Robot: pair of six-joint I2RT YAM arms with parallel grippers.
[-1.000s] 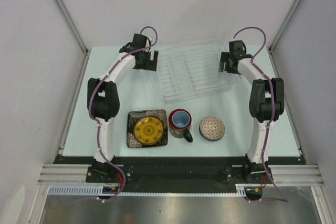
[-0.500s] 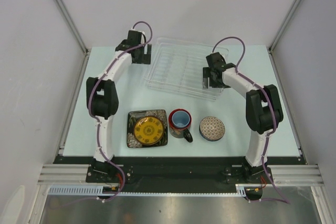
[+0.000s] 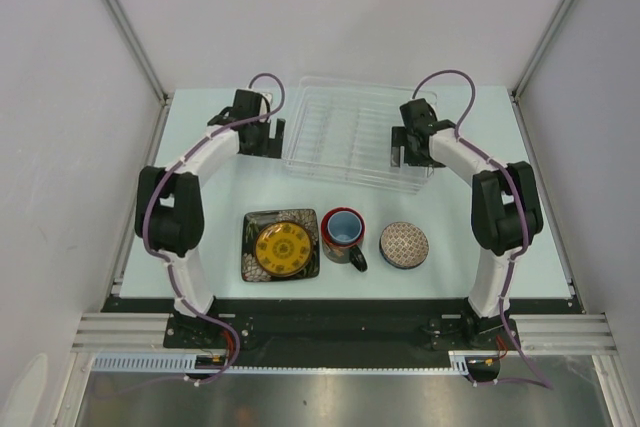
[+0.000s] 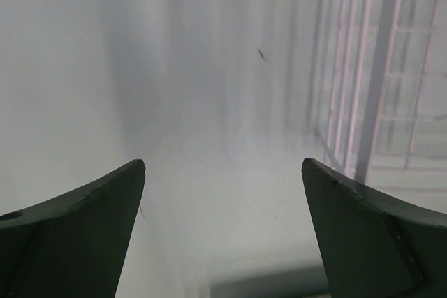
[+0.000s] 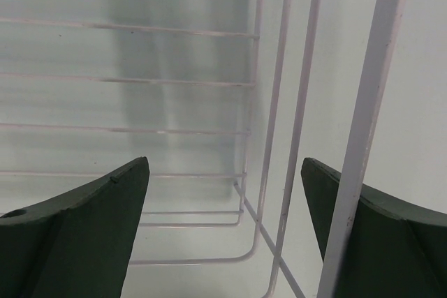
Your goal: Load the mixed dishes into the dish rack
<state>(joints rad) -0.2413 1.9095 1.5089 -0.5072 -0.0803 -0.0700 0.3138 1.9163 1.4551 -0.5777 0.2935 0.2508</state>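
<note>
The rack is settling squarer at twelve o'clock, the left gripper backing off, the right gripper straddling its rim, both wide open and empty, so loading is becoming possible.

Here's the dish rack — white coated wire, an open grid. Up close its thin ribs look smooth and white. The worktop is pale, smooth and matt, with only soft shadows on it. The square plate is dark and glossy, the round yellow plate on it catching the light. The mug looks glazed, red outside and light blue within. On the left pincer the fingers are dark, matt, plastic-looking — and the right pincer has the same finish.
</note>
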